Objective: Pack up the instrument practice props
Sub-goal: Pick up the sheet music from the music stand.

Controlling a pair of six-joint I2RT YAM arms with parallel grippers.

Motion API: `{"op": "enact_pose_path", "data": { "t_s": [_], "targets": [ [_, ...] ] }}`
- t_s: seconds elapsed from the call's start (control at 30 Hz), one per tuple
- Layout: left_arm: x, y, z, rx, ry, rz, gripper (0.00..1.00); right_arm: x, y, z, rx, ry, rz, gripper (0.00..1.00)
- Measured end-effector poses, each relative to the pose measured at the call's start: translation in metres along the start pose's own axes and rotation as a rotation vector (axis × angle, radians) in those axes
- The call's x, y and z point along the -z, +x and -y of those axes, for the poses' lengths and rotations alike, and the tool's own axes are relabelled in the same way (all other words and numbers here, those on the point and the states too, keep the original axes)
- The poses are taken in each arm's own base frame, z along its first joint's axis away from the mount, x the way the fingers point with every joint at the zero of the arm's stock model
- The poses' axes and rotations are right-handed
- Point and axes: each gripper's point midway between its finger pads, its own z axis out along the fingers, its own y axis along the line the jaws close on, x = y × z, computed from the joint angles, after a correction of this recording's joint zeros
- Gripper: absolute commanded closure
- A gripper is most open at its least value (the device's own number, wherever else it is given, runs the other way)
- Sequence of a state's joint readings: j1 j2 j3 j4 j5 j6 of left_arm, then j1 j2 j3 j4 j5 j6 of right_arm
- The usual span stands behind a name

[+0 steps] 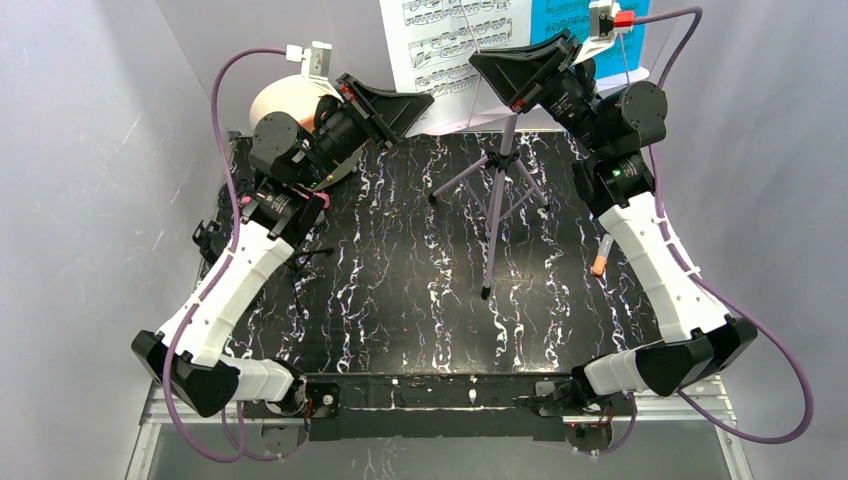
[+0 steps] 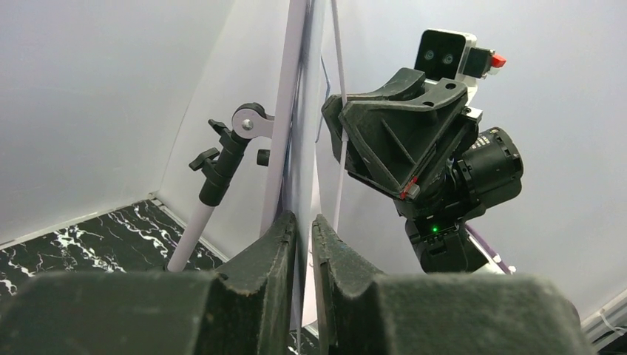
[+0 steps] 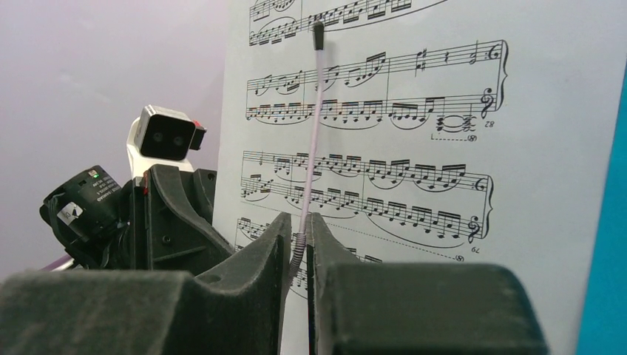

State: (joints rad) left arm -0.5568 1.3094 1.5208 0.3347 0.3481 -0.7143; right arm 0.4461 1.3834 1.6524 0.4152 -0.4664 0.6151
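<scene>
Over the marbled table [image 1: 400, 300], left claw [image 2: 304, 222] pinches the white page [image 1: 440, 40], right claw [image 3: 297, 220] clamps the rack's lilac wire [image 3: 314, 111].

1. Table [image 1: 400, 300]: black, with white marble-ish veins all over.
2. Music rack [image 1: 493, 215]: lilac legs.
3. Sheet-music page [image 1: 440, 45] at 12 o'clock: white, black notes. Blue page [image 1: 560, 20] at 1 o'clock.
4. Cylinder box [image 1: 275, 95], 11 o'clock: cream.

Two arms are showing: left arm [image 1: 235, 280], right arm [image 1: 655, 265]. One lilac music rack [image 1: 499, 175] is standing toward twelve o'clock, carrying two pages: one white page [image 1: 440, 40], one blue page [image 1: 560, 20]. One cream cylinder box [image 1: 277, 97] is sitting at eleven o'clock.
</scene>
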Motion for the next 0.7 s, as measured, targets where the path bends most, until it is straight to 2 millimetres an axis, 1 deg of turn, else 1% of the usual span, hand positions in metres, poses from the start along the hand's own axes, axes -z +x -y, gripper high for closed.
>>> {"op": "enact_pose_path", "data": {
  "t_s": [0.07,0.17,0.37,0.7],
  "targets": [
    [0.0,-0.001,0.001,-0.001,0.004,0.001,0.95,0.0,0.0,0.0,-0.004,0.001,0.001,0.9],
    [0.0,-0.001,0.001,-0.006,0.0,0.004,1.0,0.0,0.0,0.0,-0.01,0.0,0.001,0.98],
    [0.004,-0.008,-0.002,-0.036,-0.032,0.03,1.0,0.001,0.001,0.004,-0.01,0.016,0.009,0.99],
    [0.026,-0.028,0.009,-0.087,-0.071,0.089,1.0,0.005,-0.003,0.005,0.012,0.044,0.026,0.99]
  ]
}}
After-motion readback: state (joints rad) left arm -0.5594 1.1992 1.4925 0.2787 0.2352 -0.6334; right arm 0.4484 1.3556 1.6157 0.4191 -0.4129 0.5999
